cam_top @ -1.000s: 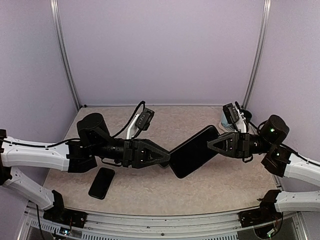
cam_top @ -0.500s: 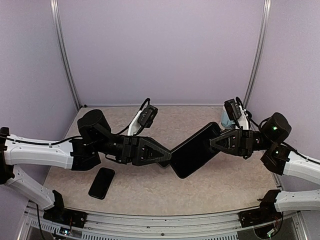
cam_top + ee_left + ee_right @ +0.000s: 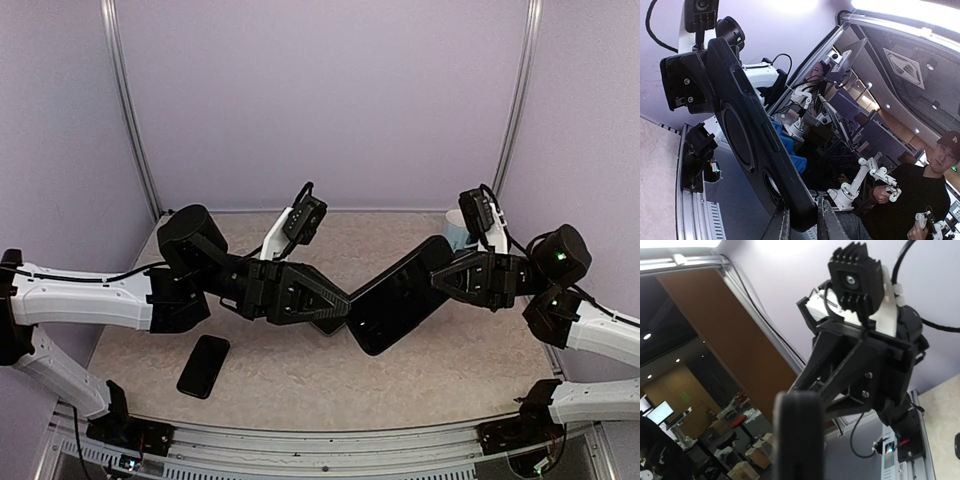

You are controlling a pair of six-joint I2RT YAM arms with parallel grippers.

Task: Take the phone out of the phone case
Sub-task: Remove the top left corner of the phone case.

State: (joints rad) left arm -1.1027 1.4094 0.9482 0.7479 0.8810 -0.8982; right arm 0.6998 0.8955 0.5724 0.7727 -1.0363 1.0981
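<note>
Case (image 3: 395, 300): hung slanted in the air over the middle of the table (image 3: 300, 395), strung between both arms, likely so one end could be worked against the other.
Left gripper (image 3: 338, 316): jaws clamped narrow on the near-left corner; its wrist view showed the case's back rising from between the fingers (image 3: 781, 226).
Right gripper (image 3: 441, 272): looked pinched onto the far-right end, probably as the anchor; its own camera saw only the case edge-on.
Phone: I couldn't tell whether it sat inside.
Slab (image 3: 204, 365): small and dark, lay flat by the left arm, well apart.
</note>
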